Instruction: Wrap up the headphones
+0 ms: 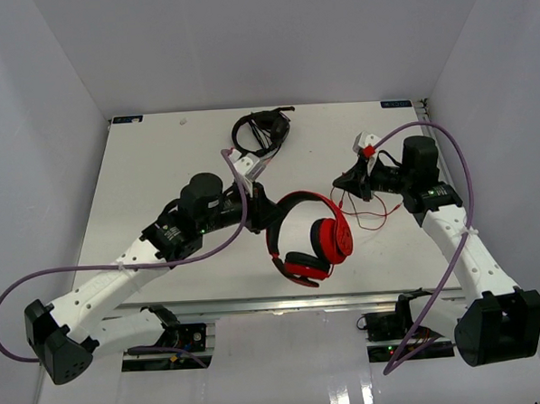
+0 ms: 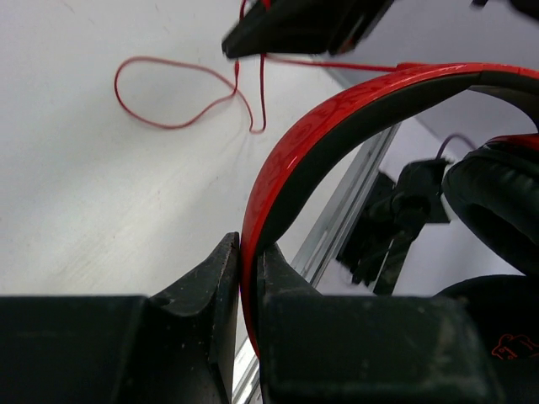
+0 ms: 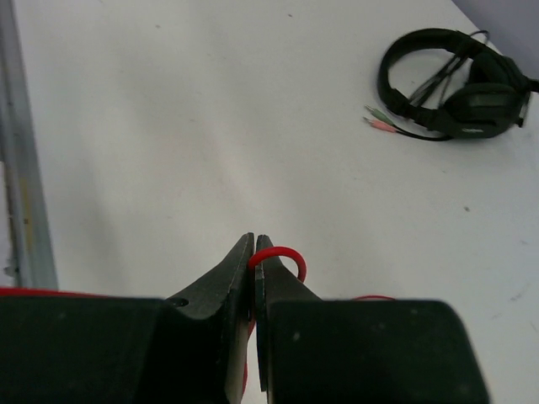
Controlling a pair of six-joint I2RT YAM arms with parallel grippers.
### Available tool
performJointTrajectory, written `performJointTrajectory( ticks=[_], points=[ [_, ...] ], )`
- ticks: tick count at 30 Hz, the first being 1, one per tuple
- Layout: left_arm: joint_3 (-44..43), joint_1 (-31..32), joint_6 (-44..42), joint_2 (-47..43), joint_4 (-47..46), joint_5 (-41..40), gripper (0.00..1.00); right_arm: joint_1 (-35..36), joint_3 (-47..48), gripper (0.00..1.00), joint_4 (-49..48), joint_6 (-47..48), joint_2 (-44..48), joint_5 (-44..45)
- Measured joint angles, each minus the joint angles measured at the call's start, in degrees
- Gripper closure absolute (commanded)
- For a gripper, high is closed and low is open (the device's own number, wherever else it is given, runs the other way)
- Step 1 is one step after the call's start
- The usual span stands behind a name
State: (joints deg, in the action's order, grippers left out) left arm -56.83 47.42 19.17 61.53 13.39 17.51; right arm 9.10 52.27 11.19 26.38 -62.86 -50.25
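The white table (image 1: 160, 172) carries 1 headset, the black one. The red headphones (image 1: 331, 239) are held up in the air, roughly over the table's middle. The black headphones (image 3: 480, 105) lie well apart at 12 o'clock by the far edge and are no part of my job.

My left claw (image 2: 244, 246) is clenched on the red headband, at about 10 o'clock of the ear cups, with the band's edge pinched between both fingers. I judge this grip is there to anchor the frame, so it cannot slide or spin while cord goes round it.

My right claw (image 3: 253, 244) sits at about 1 o'clock of the cups. It is clamped on the thin red cable (image 3: 286, 249), and a small loop pokes out past the fingertips. The rest of the cord lies slack in loose curls on the table toward 3 o'clock. I see no turn around the band, so the wrapping looks barely begun. Holding the cord out to that side should leave it free to swing round the band.
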Motion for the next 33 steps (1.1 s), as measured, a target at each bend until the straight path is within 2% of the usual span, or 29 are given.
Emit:
performJointTrajectory(
  ticks=[7,13,21,29,33],
  points=[
    [-1.70,-0.02,6.74,-3.44,-6.61,-6.59,1.00,-2.19,-2.69,0.92,-9.14,-11.09,0.22,-12.65],
    [-1.24,-0.04,10.44,-5.10,-10.74,-8.89,1.00,-4.74,-7.13,0.92,-25.61,-28.95,1.70,-17.84],
    [8.23,-0.04,14.65,-10.26,-20.20,-9.21,1.00,-6.66,-11.12,0.92,-42.07,-52.19,1.60,-11.38],
    [11.78,-0.07,16.68,-11.09,-24.24,-9.68,1.00,-11.50,-21.28,0.92,-67.41,-80.09,-3.66,-8.46],
    [13.70,-0.07,17.66,-12.52,-25.79,-10.24,1.00,-13.45,-24.08,0.92,-78.12,-90.23,-5.83,-7.15]
  ],
)
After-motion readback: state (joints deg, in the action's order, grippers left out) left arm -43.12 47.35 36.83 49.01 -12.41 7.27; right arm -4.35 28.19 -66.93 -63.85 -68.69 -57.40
